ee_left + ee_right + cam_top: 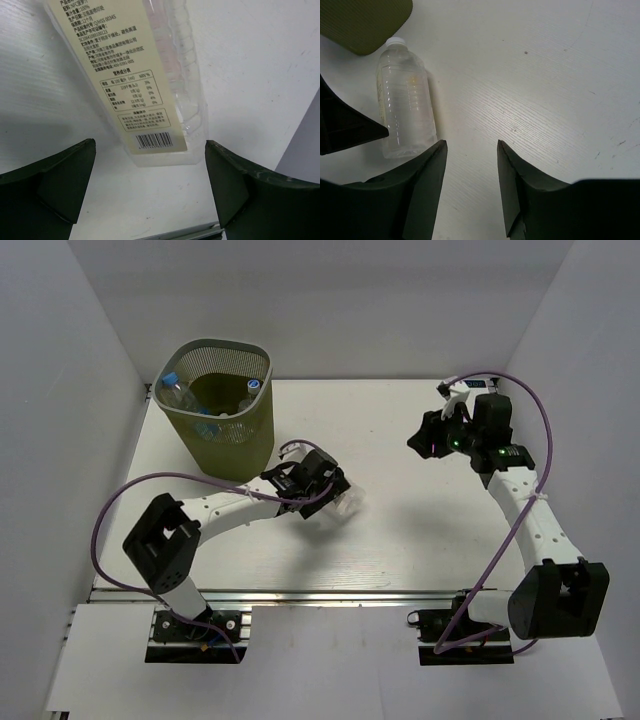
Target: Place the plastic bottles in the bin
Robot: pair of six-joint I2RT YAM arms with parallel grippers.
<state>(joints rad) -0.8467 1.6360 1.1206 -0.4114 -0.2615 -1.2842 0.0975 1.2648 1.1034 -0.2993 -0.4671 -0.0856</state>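
so it's a white table [420, 530] with plain pale walls [60, 360], bin [235, 445] far-left with bottles [178, 390] inside, left arm [230, 508] stretched low, left gripper [335, 502] spread wide above the cream-labelled bottle [130, 75] lying flat, right gripper [472, 145] raised, jaws partly apart, gripping nothing.

The top view looks down over the whole table [400, 490]; both wrist views face that same table from close.

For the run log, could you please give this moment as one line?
left hand open over cream-labelled bottle on table | right hand open, empty | olive mesh bin holds bottles
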